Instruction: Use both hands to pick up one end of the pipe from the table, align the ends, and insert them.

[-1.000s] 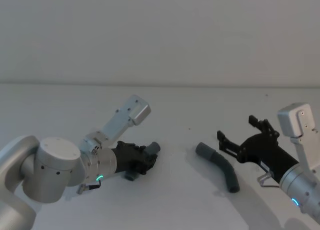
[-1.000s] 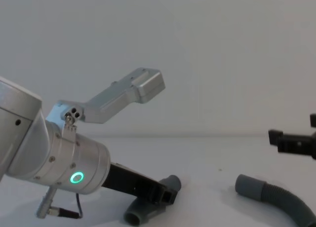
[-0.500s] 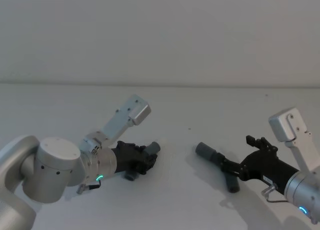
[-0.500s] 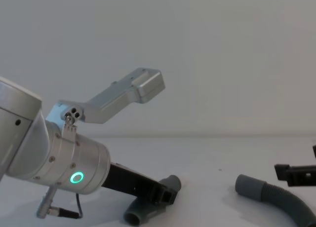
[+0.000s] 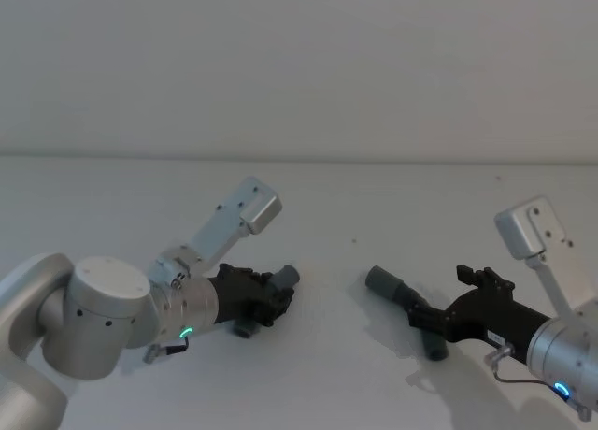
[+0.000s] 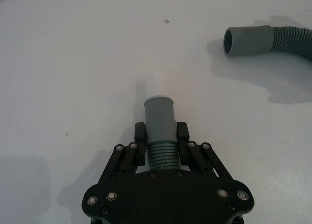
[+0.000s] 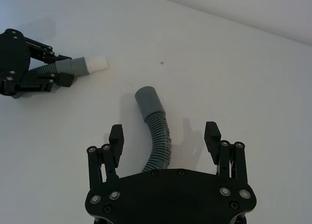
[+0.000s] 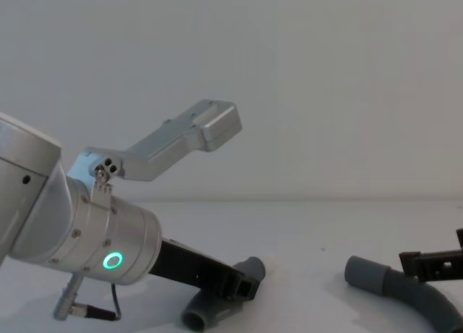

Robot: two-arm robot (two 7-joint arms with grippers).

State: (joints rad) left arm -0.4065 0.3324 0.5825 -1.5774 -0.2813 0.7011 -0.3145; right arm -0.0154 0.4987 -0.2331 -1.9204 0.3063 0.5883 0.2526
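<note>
Head view: short tube [image 5: 286, 277] held low at table [image 5: 355, 374] by left gripper [image 5: 271, 302]; hose [image 5: 385, 284] lying well apart.
Left wrist view: fingers [image 6: 140, 136] clamped on rear end of cuff, where ribs begin.
Right wrist view: right gripper [image 7: 164, 134] spread wide, hose straddled (not yet gripped).
Risk: hose may be nudged aside by off-centre closure.

No legible text, no brand marks, no numbers, no signs on anything in view
</note>
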